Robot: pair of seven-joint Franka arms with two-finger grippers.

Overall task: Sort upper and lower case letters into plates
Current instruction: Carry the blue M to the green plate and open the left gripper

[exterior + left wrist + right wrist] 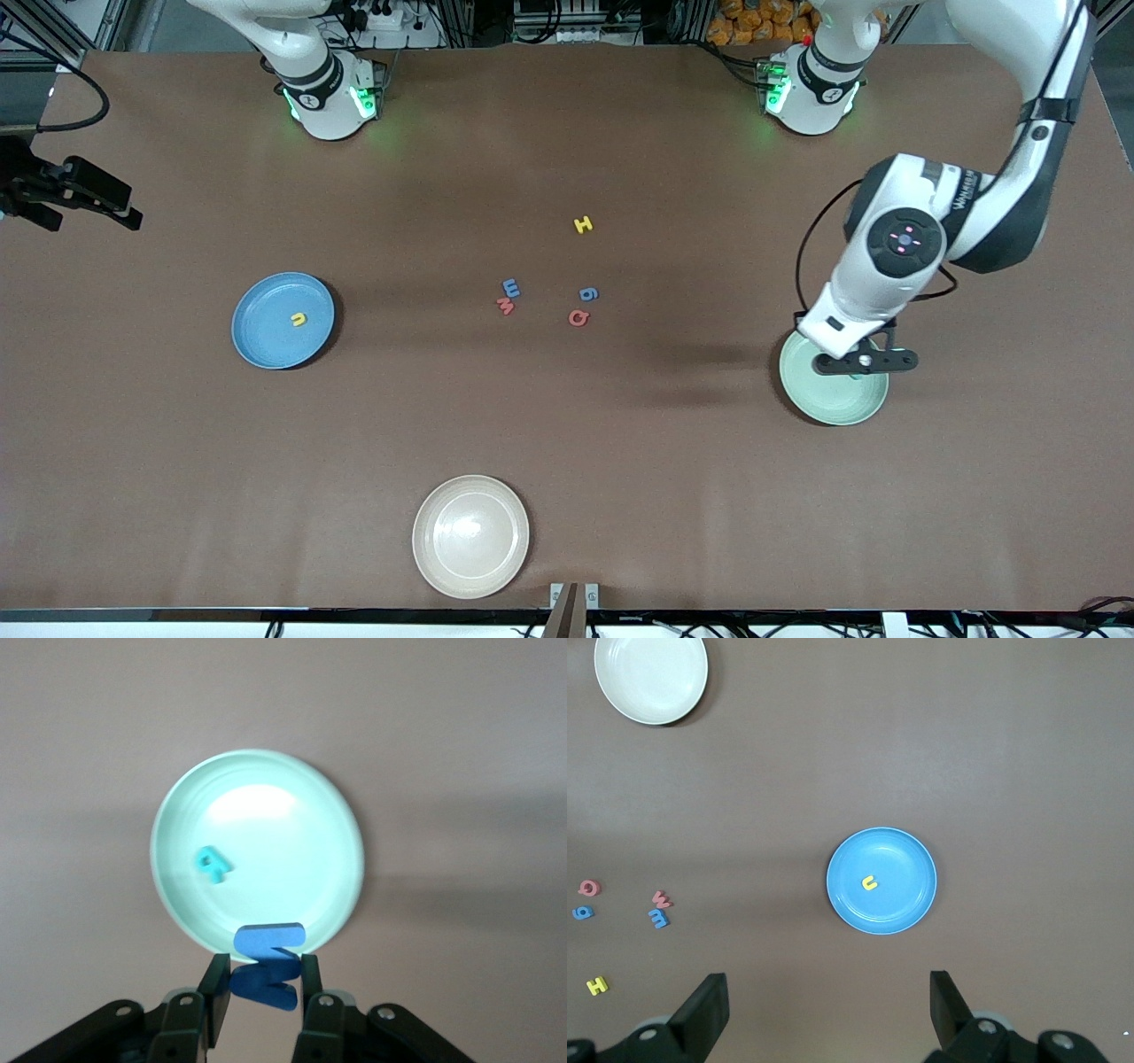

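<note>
My left gripper [263,974] hangs over the edge of the mint green plate [833,400], shut on a blue letter [266,964] held flat between its fingers. A teal letter [213,864] lies in that plate [292,815]. The sky blue plate [266,341] toward the right arm's end holds a yellow letter [299,319]. Loose mid-table are a yellow H [583,224], a blue letter [511,287] touching a red one [505,306], and a blue letter [588,293] beside a red Q [578,317]. My right gripper [827,983] waits high and open, empty, looking down on the blue plate [904,904].
A cream-beige round dish [470,536] sits near the table's front-camera edge, with nothing in it. The left arm's forearm [895,248] slants over the table above the mint plate. Bare brown tabletop surrounds the plates.
</note>
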